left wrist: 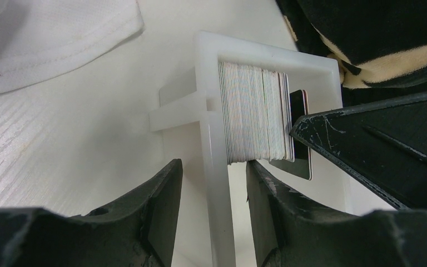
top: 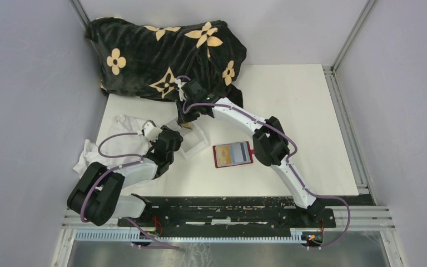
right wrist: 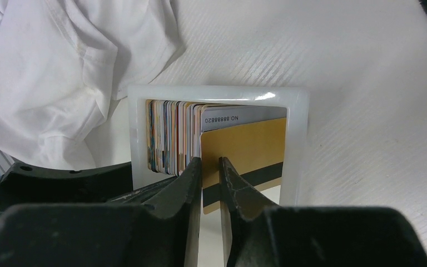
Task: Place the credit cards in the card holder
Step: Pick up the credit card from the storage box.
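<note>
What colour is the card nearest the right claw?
Gold plastic card with a black stripe, best seen in right wrist view.

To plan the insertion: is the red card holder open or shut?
Open: the card holder lies spread flat, its inside facing up.

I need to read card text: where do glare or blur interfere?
Right wrist: grey card number reads sharp; glare streak on clear box rim; right pincer dark, soft. Left wrist: card stack edges crisp, left pincer dark. Top external: even light, text too small.
</note>
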